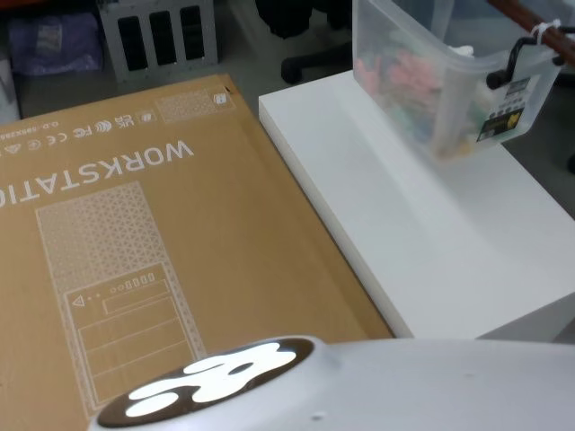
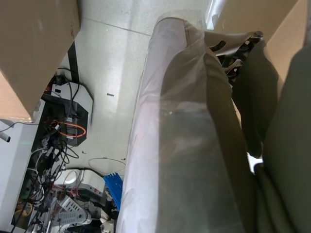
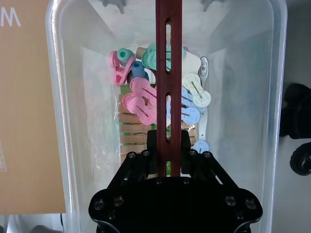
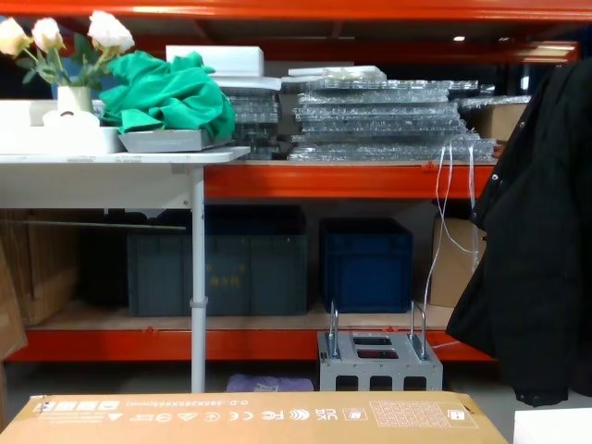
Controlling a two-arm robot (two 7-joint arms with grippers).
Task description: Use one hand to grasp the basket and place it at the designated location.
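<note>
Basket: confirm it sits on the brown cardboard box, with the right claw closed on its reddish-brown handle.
Wrong. The head view shows the basket in the air over the white platform, beside the cardboard box. The rest holds: in the right wrist view the right claw is closed on the reddish-brown handle.

Cardboard box [image 1: 135, 269] beside white platform [image 1: 431, 242]; blue crates [image 4: 365, 264] shelved.

Orange steel shelving [image 4: 305, 180] fills the back of the room. On its lower level, near 6 o'clock, stand dark blue crates [image 4: 365, 264]; bubble-wrapped packs [image 4: 384, 120] lie above. At 9 o'clock a white table [image 4: 111, 166] carries a green cloth [image 4: 171, 92] and white flowers [image 4: 55, 37]. A black coat [image 4: 541, 250] hangs at 3 o'clock, over a grey floor [image 2: 116, 63]
</note>
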